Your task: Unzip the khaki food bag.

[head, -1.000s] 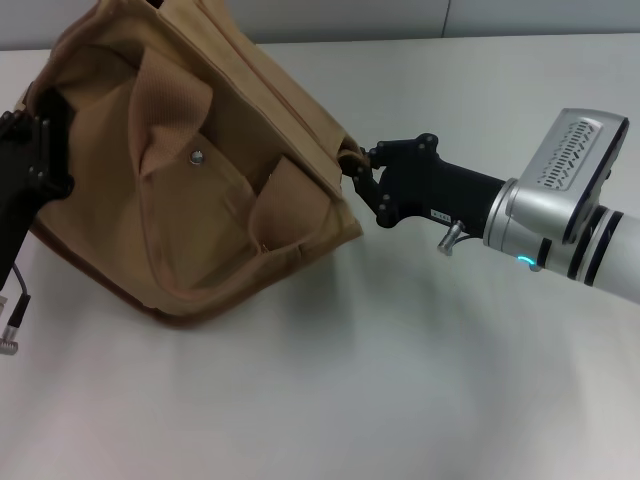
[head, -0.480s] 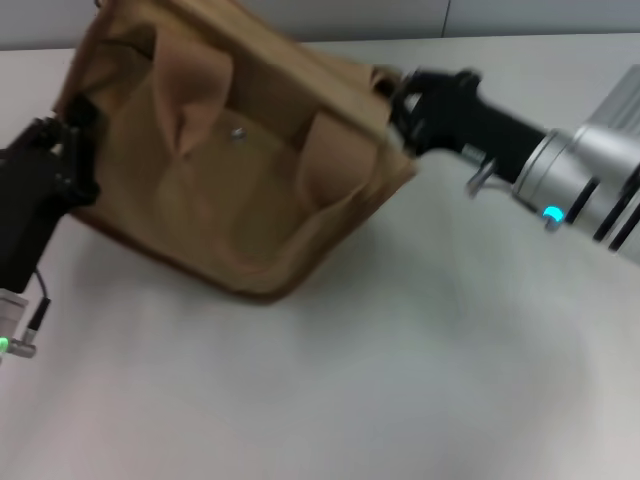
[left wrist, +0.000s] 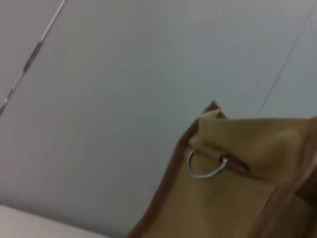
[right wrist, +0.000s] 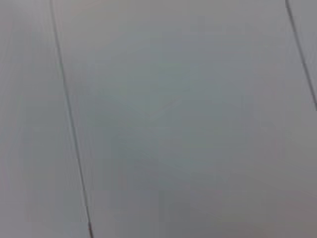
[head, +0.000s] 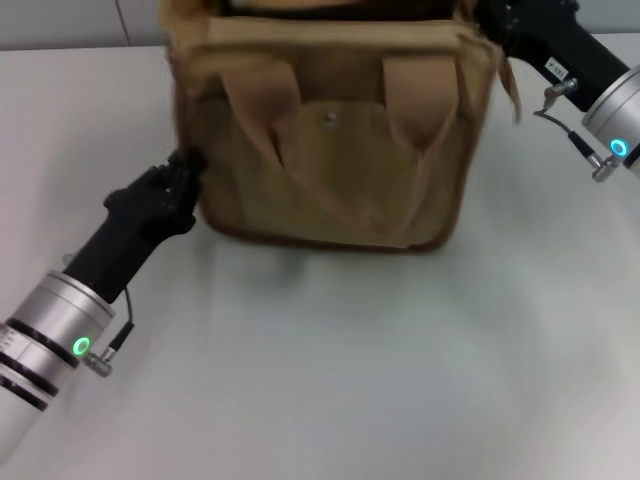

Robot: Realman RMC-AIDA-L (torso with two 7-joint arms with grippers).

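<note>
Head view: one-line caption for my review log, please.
Khaki food bag stands upright on the table, left gripper at its lower side edge, right gripper at its top corner.

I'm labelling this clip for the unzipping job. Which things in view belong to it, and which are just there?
Part of the job:
- khaki food bag, standing upright
- left end effector, at the bag's lower left side
- right end effector, at its top right corner

Just there:
- white table
- grey wall

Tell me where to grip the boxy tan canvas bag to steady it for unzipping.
Grip the boxy tan canvas bag low on its left side panel, coming in from the robot's left, probably. It stands upright, front pocket toward the camera; the left gripper is already there.
</note>
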